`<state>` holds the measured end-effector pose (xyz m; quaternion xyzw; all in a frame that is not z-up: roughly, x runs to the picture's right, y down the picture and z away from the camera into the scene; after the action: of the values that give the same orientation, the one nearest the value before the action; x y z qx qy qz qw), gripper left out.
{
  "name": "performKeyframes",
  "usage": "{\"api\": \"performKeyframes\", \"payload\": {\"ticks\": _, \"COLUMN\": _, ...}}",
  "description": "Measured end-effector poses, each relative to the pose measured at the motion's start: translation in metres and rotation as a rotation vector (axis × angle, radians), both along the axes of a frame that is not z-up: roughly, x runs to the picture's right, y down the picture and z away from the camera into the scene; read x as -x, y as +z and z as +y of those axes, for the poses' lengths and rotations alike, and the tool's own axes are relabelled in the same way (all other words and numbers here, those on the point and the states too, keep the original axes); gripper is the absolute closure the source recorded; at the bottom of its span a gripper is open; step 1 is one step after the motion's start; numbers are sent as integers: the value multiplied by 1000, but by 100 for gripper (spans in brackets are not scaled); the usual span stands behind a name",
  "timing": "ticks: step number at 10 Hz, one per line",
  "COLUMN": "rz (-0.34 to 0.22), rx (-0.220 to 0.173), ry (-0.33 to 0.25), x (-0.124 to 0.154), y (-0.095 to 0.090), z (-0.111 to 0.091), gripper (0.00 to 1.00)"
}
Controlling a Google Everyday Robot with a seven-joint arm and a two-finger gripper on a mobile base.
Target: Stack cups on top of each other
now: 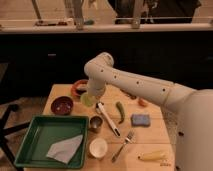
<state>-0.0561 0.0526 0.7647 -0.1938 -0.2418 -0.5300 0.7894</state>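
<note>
The pale yellow-green cup (88, 100) is at the back left of the wooden table, just below the end of my arm. My gripper (91, 95) is right at this cup, mostly hidden behind the wrist. I cannot tell whether the cup rests on the table or is held. The silver-grey metal cup (95, 123) stands upright in front of it, beside the green tray's right rim and apart from the gripper.
A dark red bowl (62, 105) sits left of the yellow-green cup, and an orange-rimmed bowl (77, 87) behind it. The green tray (30, 142) holds a grey cloth (65, 149). There are also a white cup (97, 147), a fork (122, 145), a white utensil (107, 118), a green pepper (120, 111), a blue sponge (140, 120) and a yellow item (152, 156).
</note>
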Motion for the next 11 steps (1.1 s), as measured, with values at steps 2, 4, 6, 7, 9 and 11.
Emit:
{"api": "performKeyframes", "payload": {"ticks": 2, "rz": 4, "rx": -3, "ry": -6, "x": -5, "y": -10, "z": 0, "gripper": 100}}
{"api": "performKeyframes", "payload": {"ticks": 4, "rz": 11, "rx": 9, "ry": -4, "x": -14, "y": -16, "z": 6, "gripper": 100}}
{"api": "performKeyframes", "payload": {"ticks": 6, "rz": 12, "rx": 33, "ry": 4, "x": -22, "y": -22, "z": 12, "gripper": 100}}
{"api": "performKeyframes", "payload": {"ticks": 7, "rz": 10, "rx": 50, "ry": 2, "x": -24, "y": -27, "z": 13, "gripper": 100}}
{"api": "performKeyframes", "payload": {"ticks": 9, "rz": 6, "rx": 95, "ry": -1, "x": -22, "y": -36, "z": 13, "gripper": 100}}
{"api": "performKeyframes", "payload": {"ticks": 11, "rz": 8, "rx": 137, "ry": -4, "x": -21, "y": -42, "z": 15, "gripper": 100}}
